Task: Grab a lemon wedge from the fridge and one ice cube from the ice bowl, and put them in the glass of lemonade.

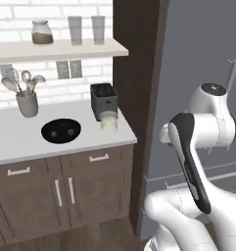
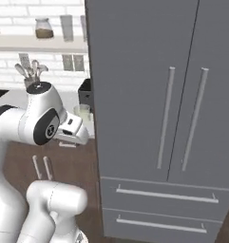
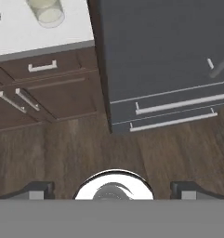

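**Two finger tips spread wide above the wooden floor**

Two dark fingertips (image 3: 36, 189) of mine stood far apart at the bottom of the hand view, so my jaws were open and held nothing. They pointed down at the brown plank floor (image 3: 76, 148) in front of the fridge (image 3: 164, 51). Its two drawers (image 3: 178, 111) with their silvery bar pulls lay just ahead of me, closed, and the two doors above, seen from the right base view, were shut as well, their long vertical handles (image 2: 166, 118) side by side.

Left of the fridge ran the wooden cabinets (image 1: 60, 188) under the white tabletop (image 1: 21, 139). On it, near the fridge-side corner, stood the glass of lemonade (image 1: 108, 121), upright, right in front of a dark box-shaped holder (image 1: 103, 98). The ice bowl (image 1: 61, 131) sat further left, apart from the glass, with two small pale lumps inside that I took for ice cubes (image 1: 54, 133). A grey utensil pot (image 1: 27, 103) stood near the wall. I couldn't make out the lemon wedge.
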Robot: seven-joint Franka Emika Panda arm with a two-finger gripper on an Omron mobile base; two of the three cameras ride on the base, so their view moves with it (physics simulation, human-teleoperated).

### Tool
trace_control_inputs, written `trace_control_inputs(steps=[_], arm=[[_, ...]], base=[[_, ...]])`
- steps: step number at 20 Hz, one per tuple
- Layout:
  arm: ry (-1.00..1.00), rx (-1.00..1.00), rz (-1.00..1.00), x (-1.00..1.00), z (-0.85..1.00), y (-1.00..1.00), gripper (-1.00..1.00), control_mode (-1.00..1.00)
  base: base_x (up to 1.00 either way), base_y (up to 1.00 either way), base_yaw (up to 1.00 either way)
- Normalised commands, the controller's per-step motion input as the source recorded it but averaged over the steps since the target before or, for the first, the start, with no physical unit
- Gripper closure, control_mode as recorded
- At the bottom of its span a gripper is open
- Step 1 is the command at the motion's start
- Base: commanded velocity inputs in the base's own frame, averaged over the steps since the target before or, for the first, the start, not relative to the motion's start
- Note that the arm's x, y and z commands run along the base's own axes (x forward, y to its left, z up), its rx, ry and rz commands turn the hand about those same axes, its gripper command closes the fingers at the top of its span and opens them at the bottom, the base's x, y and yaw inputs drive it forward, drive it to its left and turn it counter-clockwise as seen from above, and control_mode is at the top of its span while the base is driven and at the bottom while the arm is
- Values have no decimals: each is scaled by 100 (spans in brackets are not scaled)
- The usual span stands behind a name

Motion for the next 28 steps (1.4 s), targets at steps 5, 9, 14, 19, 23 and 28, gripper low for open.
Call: trace_control_inputs(steps=[5,9,14,19,23,28], arm=[[0,0,0,0,0,0,-100,100],[0,0,0,0,0,0,-100,100],[0,0,0,0,0,0,-100,100],[0,0,0,0,0,0,-100,100],[0,0,-8,48,-25,14,-100,-100],[0,0,-6,13,-30,6,-100,-100]], base=[[64,100,-19],[77,100,-23],[86,100,-27],[84,78,-25],[0,0,0],[0,0,0]])
